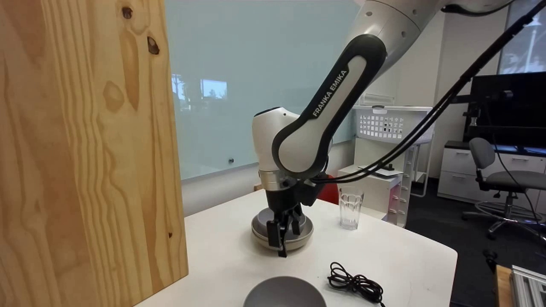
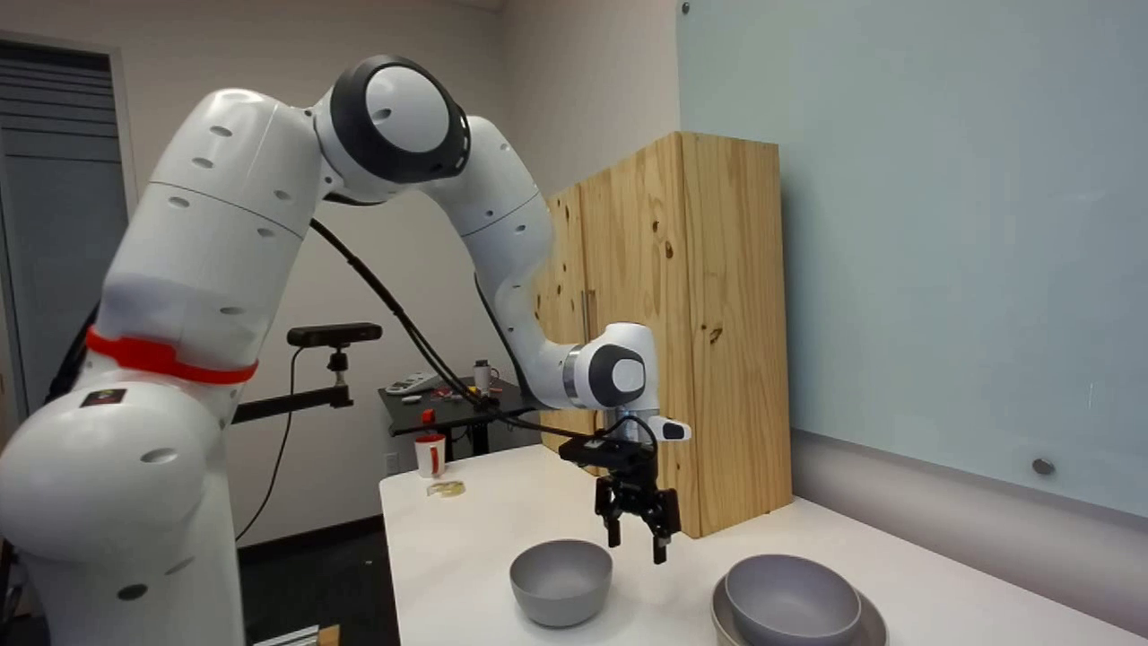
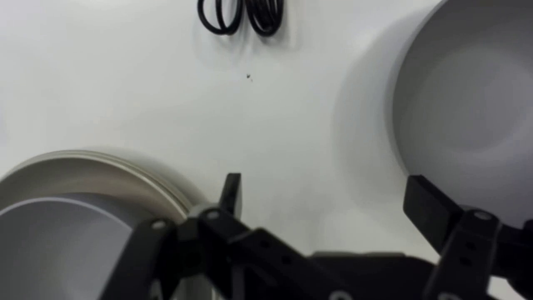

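My gripper (image 3: 325, 187) is open, its jaws wide apart with only white table between them in the wrist view. In an exterior view, the gripper (image 2: 637, 549) hangs above the table between a single grey bowl (image 2: 561, 583) and a pair of nested bowls. Of that pair, a grey bowl (image 2: 789, 601) rests inside a wider beige bowl (image 2: 874, 624). The wrist view has the single grey bowl (image 3: 470, 96) partly behind the right finger, and the nested grey bowl (image 3: 54, 250) at lower left, partly covered by the left finger linkage.
A coiled black cable (image 1: 356, 283) lies on the white table (image 1: 409, 264), near a clear glass (image 1: 350, 211). A tall wooden cabinet (image 2: 726, 341) stands on the table beside the arm. Towards the far end are a red and white mug (image 2: 430, 456) and a glass board (image 2: 951, 224) along the wall.
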Motion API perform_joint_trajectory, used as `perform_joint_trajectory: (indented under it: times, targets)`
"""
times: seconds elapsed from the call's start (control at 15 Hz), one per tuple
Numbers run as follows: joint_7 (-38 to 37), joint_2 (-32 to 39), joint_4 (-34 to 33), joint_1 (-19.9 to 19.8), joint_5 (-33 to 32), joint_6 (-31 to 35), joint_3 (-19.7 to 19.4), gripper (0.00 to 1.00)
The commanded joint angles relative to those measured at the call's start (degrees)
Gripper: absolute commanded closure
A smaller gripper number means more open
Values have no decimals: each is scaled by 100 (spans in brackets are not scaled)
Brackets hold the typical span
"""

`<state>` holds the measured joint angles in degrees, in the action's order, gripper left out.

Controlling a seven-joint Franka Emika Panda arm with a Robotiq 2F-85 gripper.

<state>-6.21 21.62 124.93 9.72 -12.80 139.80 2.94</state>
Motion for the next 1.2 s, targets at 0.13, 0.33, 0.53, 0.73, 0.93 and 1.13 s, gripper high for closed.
perform_joint_trajectory:
  times: [0.13,0.33,0.53,0.73,0.93,1.13]
  targets:
    - [363,-32,-280,-312,110,-386,-99,0]
    - [480,-58,-442,-522,143,-506,-190,0]
    - [556,-37,-632,-765,235,-470,-308,0]
    - [723,-28,-791,-1066,389,-459,-443,0]
    - [888,-46,-891,-1317,513,-474,-561,0]
    - [1078,-206,-1010,-1538,607,-858,-656,0]
